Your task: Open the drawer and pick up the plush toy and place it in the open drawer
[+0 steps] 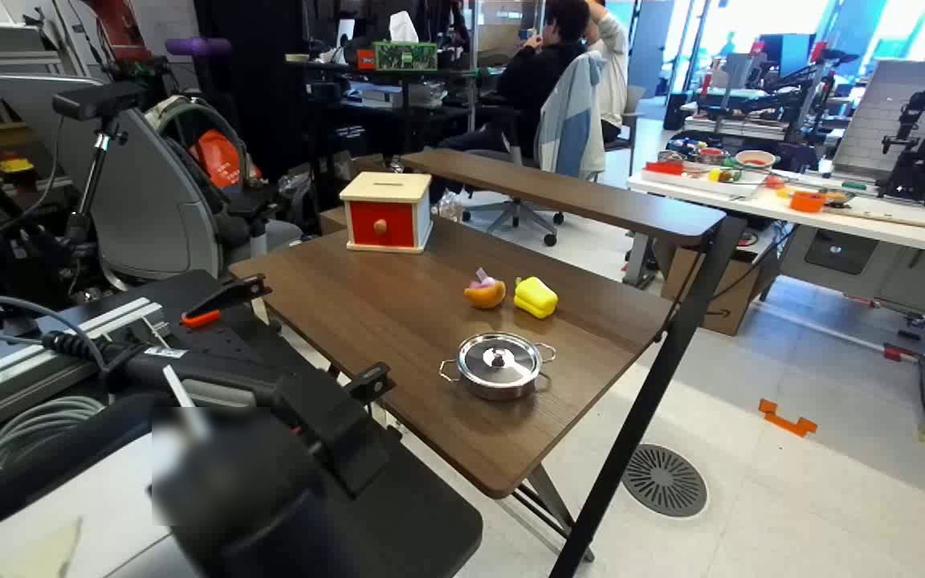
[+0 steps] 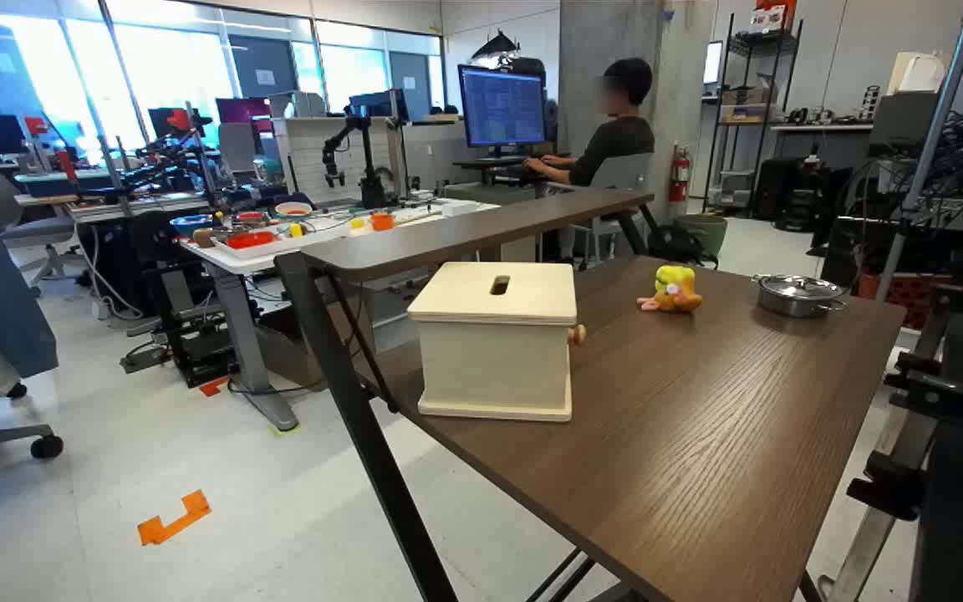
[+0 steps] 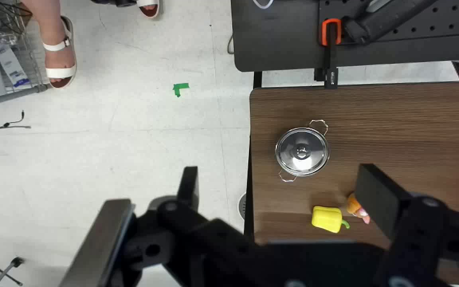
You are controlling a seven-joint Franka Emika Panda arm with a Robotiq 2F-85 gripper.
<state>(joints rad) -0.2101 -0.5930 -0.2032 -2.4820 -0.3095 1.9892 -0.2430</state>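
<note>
The drawer (image 1: 382,223) has a red front with a round wooden knob and sits shut in a pale wooden box at the table's far end. In an exterior view the box (image 2: 494,368) shows its plain side, with the knob (image 2: 577,335) sticking out on the right. The plush toy (image 1: 485,295) is a small orange-brown lump with a pinkish-purple part, lying on the table; it also shows in an exterior view (image 2: 675,298). In the wrist view my gripper (image 3: 279,175) is open and empty, high above the table's edge. Its right finger partly hides the plush toy (image 3: 354,204).
A yellow bell pepper (image 1: 535,297) lies close beside the toy. A lidded metal pot (image 1: 499,369) stands nearer the table's end. A raised shelf (image 1: 575,193) runs along one long side of the table (image 1: 350,297). A black clamp (image 3: 331,75) sits at the opposite edge.
</note>
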